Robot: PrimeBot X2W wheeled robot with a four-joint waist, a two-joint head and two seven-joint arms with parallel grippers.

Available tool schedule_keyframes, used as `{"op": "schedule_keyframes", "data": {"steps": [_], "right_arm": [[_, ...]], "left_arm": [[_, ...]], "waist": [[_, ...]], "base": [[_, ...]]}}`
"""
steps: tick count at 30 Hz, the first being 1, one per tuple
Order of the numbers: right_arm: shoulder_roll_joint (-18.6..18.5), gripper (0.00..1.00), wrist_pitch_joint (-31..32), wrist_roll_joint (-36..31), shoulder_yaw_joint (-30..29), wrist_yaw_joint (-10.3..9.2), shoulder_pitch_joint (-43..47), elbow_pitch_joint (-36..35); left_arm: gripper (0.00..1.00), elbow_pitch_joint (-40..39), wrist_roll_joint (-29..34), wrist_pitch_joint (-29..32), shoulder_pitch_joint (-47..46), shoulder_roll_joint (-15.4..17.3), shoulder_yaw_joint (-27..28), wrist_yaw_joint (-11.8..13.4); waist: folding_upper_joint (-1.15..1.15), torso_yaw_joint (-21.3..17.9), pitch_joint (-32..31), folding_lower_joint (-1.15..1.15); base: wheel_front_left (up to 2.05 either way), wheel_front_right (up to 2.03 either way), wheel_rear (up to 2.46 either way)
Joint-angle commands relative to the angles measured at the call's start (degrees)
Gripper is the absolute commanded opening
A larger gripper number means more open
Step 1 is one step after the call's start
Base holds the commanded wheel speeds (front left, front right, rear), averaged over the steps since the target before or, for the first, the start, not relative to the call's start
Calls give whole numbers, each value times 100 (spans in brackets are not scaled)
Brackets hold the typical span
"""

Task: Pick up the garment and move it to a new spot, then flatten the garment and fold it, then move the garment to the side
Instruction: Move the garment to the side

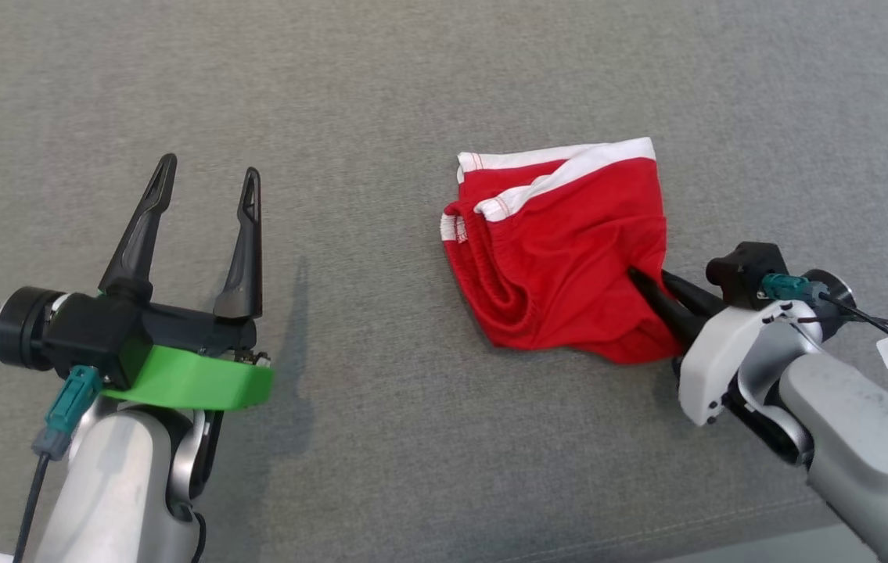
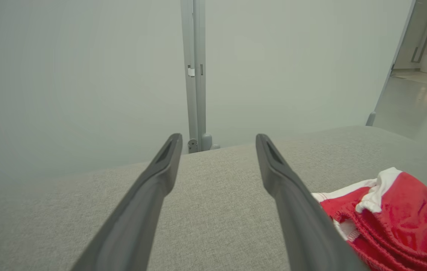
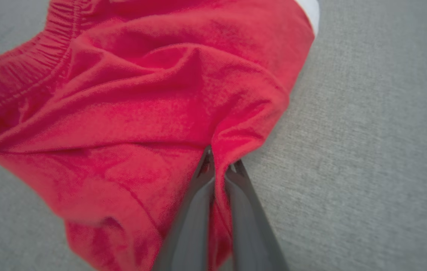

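Both fingertips of the right hand (image 1: 634, 277) are showing on either side of the red garment's (image 1: 561, 258) fold, pinching it; its white trim (image 1: 561, 156) is facing away; the left hand (image 1: 210, 168) is standing open.

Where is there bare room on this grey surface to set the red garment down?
Bare grey surface lies between the left gripper and the garment, and across the far side. Crowded where the right gripper pinches the garment.
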Motion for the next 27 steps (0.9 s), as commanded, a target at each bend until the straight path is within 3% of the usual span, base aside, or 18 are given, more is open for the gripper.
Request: {"op": "schedule_keyframes", "data": {"steps": [1, 8, 16, 20, 27], "right_arm": [[-171, 0, -26, 67, 101, -12, -148, 35], [-1171, 0, -407, 155, 343, -12, -869, 364], [-2015, 0, -942, 81, 345, -12, -1434, 1050], [-2188, 0, -1078, -15, 141, -12, -1695, 1384], [-2007, 0, -1202, -43, -227, -12, -1948, 1919]], "left_arm": [[100, -69, 45, 57, -130, 75, -2, -34], [100, -493, 143, 380, -365, 357, -16, -68], [100, -853, 230, 666, -529, 553, -61, -97], [100, -996, 254, 761, -594, 642, -76, -109], [100, -1112, 269, 813, -654, 692, -116, -111]], "waist": [[0, -633, 474, -1], [0, -1073, 1067, -1], [0, -1238, 1518, -1], [0, -1262, 1665, -1], [0, -1206, 1788, -1]], "base": [[0, 0, 0], [0, 0, 0], [0, 0, 0], [0, 0, 0], [0, 0, 0]]}}
